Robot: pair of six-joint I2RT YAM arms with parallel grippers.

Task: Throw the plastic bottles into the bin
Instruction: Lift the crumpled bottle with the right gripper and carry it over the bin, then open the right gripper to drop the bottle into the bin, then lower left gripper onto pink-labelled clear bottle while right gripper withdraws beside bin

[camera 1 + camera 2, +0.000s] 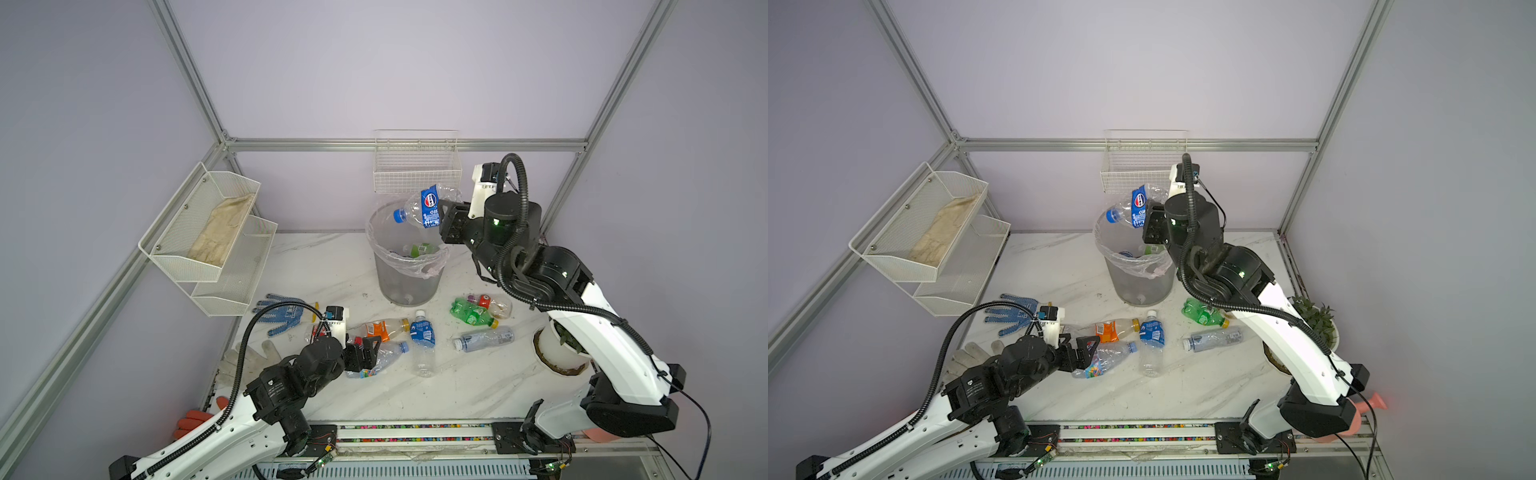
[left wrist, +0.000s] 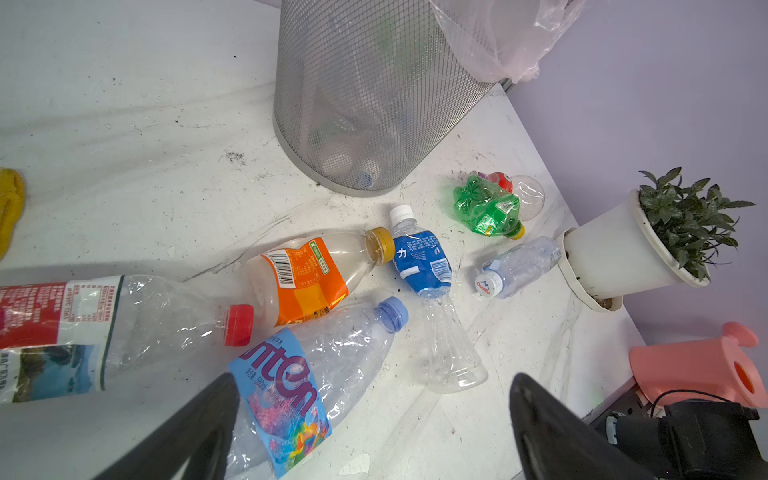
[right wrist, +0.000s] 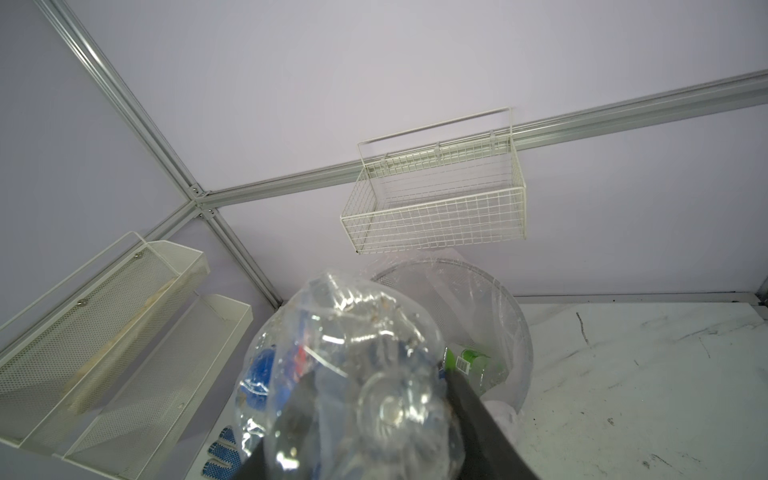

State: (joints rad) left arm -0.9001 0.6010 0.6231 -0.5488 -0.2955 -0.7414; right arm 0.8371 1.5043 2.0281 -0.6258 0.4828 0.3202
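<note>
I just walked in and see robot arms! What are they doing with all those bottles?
They're tidying up. The right gripper holds a crushed blue-label bottle above the bin, where a green-label bottle already lies. The left gripper hangs wide open over a light-blue-label bottle on the table.

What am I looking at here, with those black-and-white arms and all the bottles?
Two robot arms stand at a white table, each ending in a two-fingered gripper. Two pictures look down on the whole scene from above; the other two come from cameras on the arms' wrists. The right gripper is shut on a blue-label bottle, holding it over the mesh bin, which already has bottles inside. The left gripper hangs open over a crushed bottle. The other bottles, gloves and a potted plant share the table.
</note>
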